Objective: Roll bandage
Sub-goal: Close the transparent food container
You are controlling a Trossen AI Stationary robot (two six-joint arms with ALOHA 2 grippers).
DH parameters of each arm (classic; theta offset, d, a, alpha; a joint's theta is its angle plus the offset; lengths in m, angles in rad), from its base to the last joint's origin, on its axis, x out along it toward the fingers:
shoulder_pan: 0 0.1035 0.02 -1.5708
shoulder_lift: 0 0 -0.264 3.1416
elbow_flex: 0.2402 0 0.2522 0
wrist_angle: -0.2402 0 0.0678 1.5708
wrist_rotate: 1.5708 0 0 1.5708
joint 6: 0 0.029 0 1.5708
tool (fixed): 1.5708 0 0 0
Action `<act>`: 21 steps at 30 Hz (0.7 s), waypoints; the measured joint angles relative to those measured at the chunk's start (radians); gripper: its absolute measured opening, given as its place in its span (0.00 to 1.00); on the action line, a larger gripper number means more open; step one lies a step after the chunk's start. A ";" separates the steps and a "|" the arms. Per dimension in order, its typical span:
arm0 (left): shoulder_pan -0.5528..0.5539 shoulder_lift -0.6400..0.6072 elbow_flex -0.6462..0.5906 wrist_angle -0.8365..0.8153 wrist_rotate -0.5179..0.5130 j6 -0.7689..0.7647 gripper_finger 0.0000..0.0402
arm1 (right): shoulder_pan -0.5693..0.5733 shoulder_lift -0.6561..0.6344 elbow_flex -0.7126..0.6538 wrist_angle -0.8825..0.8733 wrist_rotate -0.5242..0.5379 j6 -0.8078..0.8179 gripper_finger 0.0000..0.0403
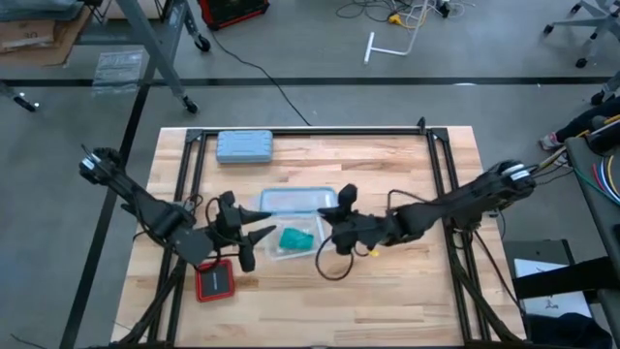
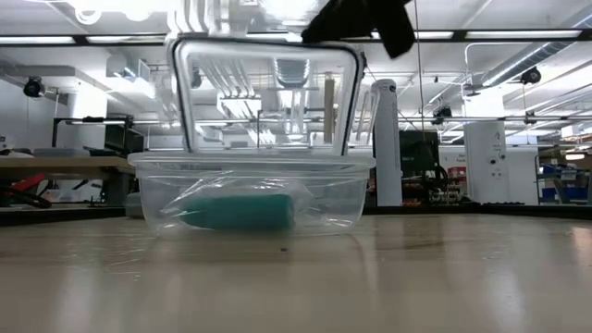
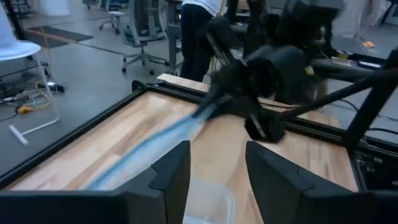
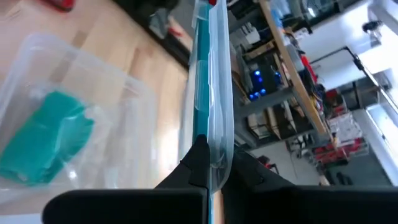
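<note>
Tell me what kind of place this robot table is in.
Probably a robotics lab or workshop: cables trail over the grey floor, office chairs stand nearby, and shelving with electronics lines the room.

Left end effector [image 1: 254,231] hovers with fingers spread; right end effector [image 1: 334,215] is pinched closed, arm extended inward.

Both arms are dark, nearly black, built of slim tubes joined by chunky rounded joints. The left gripper [image 1: 254,229] ends in two pointed, wedge-shaped black fingers [image 3: 171,169]. The right gripper [image 1: 334,213] is equally black, a black cable looping beneath its wrist beside a small yellow mark.
</note>
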 joint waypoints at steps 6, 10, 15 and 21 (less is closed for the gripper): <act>0.000 -0.025 -0.117 0.070 -0.075 -0.039 0.34 | 0.020 0.099 0.000 0.069 0.010 -0.059 0.02; 0.001 -0.023 -0.178 0.080 -0.076 -0.111 0.33 | 0.034 0.127 0.000 0.072 0.015 -0.062 0.02; 0.001 -0.015 -0.236 0.109 -0.076 -0.158 0.31 | 0.058 0.124 0.000 0.080 0.034 -0.062 0.02; 0.002 -0.002 -0.267 0.150 -0.081 -0.163 0.29 | 0.080 0.123 0.000 0.066 0.037 -0.042 0.02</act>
